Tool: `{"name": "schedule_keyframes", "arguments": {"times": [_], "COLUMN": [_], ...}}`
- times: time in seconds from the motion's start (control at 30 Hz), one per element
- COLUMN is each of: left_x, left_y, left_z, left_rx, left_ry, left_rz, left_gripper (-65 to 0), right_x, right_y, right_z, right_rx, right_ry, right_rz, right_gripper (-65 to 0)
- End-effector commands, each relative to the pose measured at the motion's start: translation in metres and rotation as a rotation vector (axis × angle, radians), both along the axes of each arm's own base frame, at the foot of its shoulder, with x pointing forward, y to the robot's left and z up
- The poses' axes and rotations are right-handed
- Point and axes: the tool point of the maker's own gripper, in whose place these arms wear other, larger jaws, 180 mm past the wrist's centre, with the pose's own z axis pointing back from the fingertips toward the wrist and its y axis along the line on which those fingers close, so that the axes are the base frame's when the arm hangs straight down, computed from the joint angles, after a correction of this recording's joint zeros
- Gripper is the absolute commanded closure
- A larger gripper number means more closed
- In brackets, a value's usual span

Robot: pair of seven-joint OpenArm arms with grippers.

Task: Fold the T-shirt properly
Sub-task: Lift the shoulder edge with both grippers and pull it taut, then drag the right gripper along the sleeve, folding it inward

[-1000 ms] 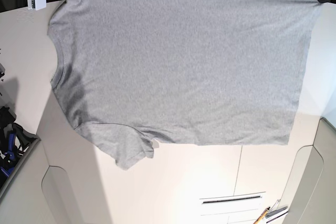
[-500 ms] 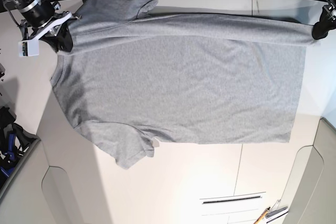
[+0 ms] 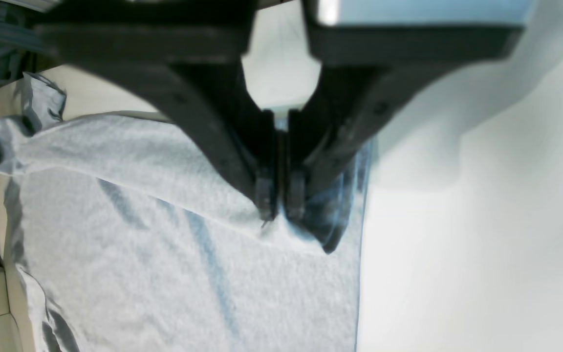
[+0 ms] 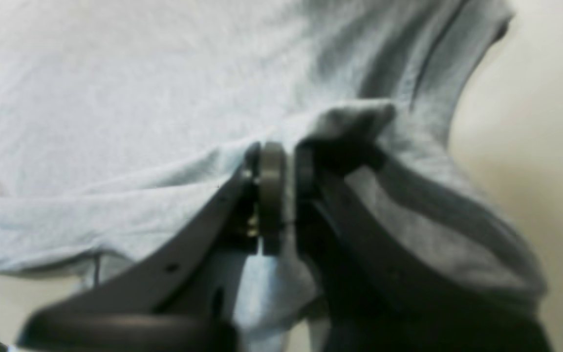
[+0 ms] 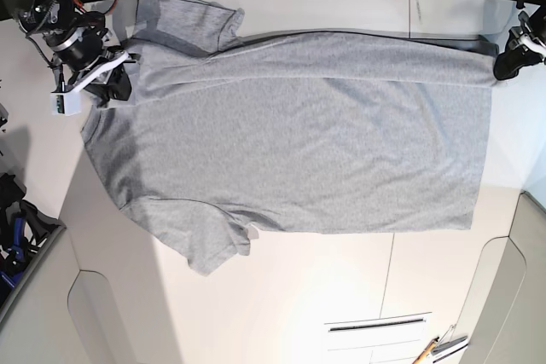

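The heather-grey T-shirt (image 5: 299,142) lies spread across the white table, neck at the left, hem at the right, plain side up. Its far long edge is doubled over as a narrow band along the top. My right gripper (image 5: 117,84) is at the shoulder by the collar, shut on a pinch of T-shirt (image 4: 213,98) fabric, with the pads (image 4: 271,195) pressed together on the cloth. My left gripper (image 5: 503,66) is at the far hem corner, shut on the T-shirt (image 3: 164,244) edge there. One sleeve (image 5: 188,19) lies flat at the top left, the other (image 5: 205,240) at the near left.
The white table (image 5: 341,296) runs on in front of the shirt, with seams and a slot panel (image 5: 375,323) at the near right. Pens or tools (image 5: 439,347) lie at the bottom edge. Dark equipment (image 5: 17,219) sits at the left edge.
Both grippers have come down and toward the near side with the shirt's far edge, laying more of it on the table. The top sleeve now lies flat.
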Motion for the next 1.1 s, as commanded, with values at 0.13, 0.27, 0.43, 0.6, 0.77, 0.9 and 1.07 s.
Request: {"name": "schedule_keyframes", "arguments": {"times": [0.13,0.27,0.43,0.6,0.77,0.9,1.07], "left_x": [0.011,0.016,0.02,0.021,0.021,0.019,0.018], "left_y": [0.01,0.014,0.015,0.015,0.015,0.018,0.026], "left_z": [0.018,0.023,0.024,0.024,0.025,0.026,0.032], "left_rx": [0.026,0.037,0.045,0.046,0.046,0.05,0.062], "left_ry": [-0.072,-0.09,-0.097,-0.098,-0.099,-0.101,-0.115], "left_rz": [0.015,0.023,0.022,0.022,0.023,0.032,0.054], "left_gripper": [0.0,0.0,0.0,-21.1,-24.9,-24.9,-24.9], "right_x": [0.027,0.035,0.035,0.035,0.033,0.023,0.0], "right_y": [-0.011,-0.011,-0.011,-0.011,-0.016,-0.027,-0.036], "right_z": [0.002,-0.003,-0.005,-0.005,0.0,0.013,0.037], "right_rx": [-0.023,-0.006,0.001,0.001,-0.013,-0.05,-0.095], "right_ry": [-0.041,-0.037,-0.036,-0.035,-0.029,-0.004,-0.022], "right_rz": [-0.02,-0.031,-0.035,-0.032,-0.035,-0.036,-0.043], "right_gripper": [0.0,0.0,0.0,-21.0,-28.6,-28.6,-27.0]}}
